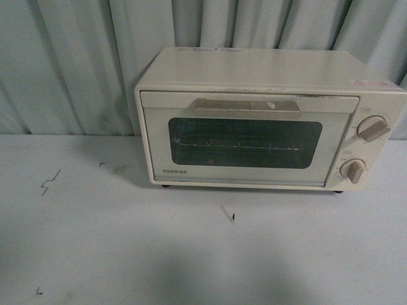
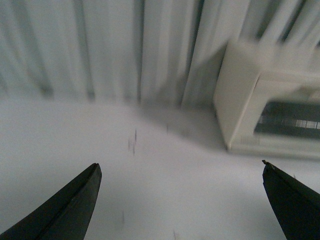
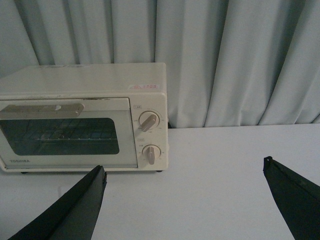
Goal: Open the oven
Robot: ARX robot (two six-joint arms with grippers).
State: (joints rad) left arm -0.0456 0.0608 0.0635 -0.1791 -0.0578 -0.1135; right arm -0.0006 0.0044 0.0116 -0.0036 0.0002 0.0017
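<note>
A pale matte tabletop (image 1: pixel 95 254), flecked with small dark scuffs, runs back to a grey-blue pleated curtain (image 1: pixel 76 63). The cream-white boxy toaster oven (image 1: pixel 254 70) stands far right against the curtain. Its door is closed, with the beige bar handle (image 1: pixel 247 107) above the dark glass window (image 1: pixel 245 143). The left gripper (image 2: pixel 180 164) and right gripper (image 3: pixel 185 163) hang on the near side, well apart from the oven, their black tapered fingers spread wide and empty.

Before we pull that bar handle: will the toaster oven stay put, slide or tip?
Probably slides: the toaster oven looks small and boxy, standing on small dark feet on a smooth white table. Tipping forward seems possible, since the bar handle sits high on the door. The shell looks rigid.
</note>
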